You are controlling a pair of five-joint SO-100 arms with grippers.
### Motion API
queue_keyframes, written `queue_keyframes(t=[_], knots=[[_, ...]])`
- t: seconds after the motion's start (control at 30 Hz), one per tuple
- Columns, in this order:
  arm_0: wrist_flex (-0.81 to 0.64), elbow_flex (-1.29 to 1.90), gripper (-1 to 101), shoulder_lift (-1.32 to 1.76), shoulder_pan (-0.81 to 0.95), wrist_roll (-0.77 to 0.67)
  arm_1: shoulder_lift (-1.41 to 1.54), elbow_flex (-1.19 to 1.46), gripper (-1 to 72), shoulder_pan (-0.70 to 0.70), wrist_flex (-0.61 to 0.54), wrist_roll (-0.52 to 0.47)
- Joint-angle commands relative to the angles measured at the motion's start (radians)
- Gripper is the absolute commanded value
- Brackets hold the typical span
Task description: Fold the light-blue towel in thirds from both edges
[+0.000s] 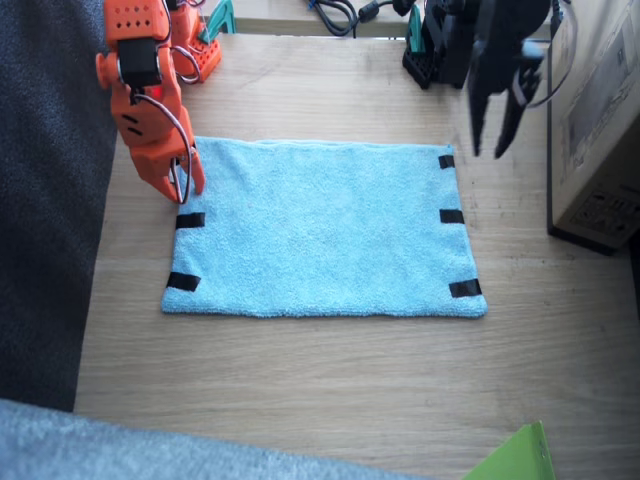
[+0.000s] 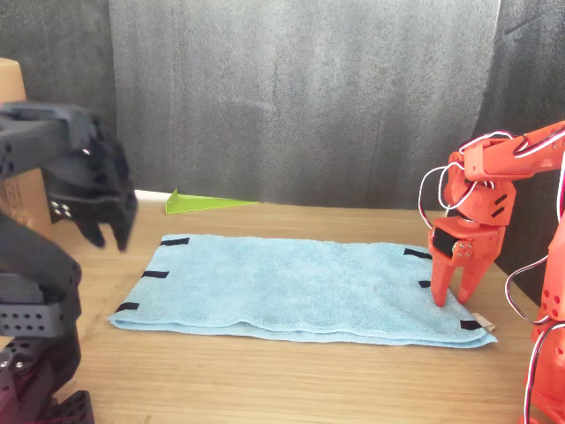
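Landmark: the light-blue towel (image 1: 322, 230), lying flat and fully spread on the wooden bench (image 1: 330, 390), long side across the fixed view.

Near side of the towel: bare bench, then the corner of a lime-green sheet (image 1: 515, 458) at the bench's near rim, well apart from the towel. A dark grey fabric (image 1: 45, 200) runs along the bench beyond the towel's right-arm end.

On the towel: each short edge carries black tape strips. At the left-arm edge (image 1: 458, 222) three strips show. At the right-arm edge (image 1: 186, 250) two show in the fixed view; the third spot is covered by the arm. In the front view a small white tag (image 2: 483, 322) sticks out at that edge's corner.

Right arm, orange: its end effector (image 1: 183, 183) points down at the far part of the right-arm edge, tips at or on the cloth. Fingers stand slightly parted in the front view (image 2: 450, 287), a narrow gap; whether cloth is pinched between them I cannot tell.

Left arm, black: its end effector (image 1: 495, 128) hangs above the far corner of the left-arm edge, clear of the cloth, fingers spread apart with nothing between them.

Beyond the towel's left-arm end: a cardboard box (image 1: 598, 120) stands at the bench edge.
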Motion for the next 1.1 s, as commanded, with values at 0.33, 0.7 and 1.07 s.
queue_keyframes(t=[0.33, 0.7, 1.07], knots=[[-0.034, -0.083, 23, -0.23, -0.035, -0.003, 0.0, -0.009, 20.0, 0.026, -0.018, 0.026], [-0.029, -0.264, 23, -0.431, -0.072, -0.005, 0.006, -0.009, 20.1, 0.025, -0.012, 0.025], [-0.037, -0.31, 23, -0.508, -0.055, 0.0, 0.002, -0.009, 20.1, 0.021, -0.012, 0.015]])
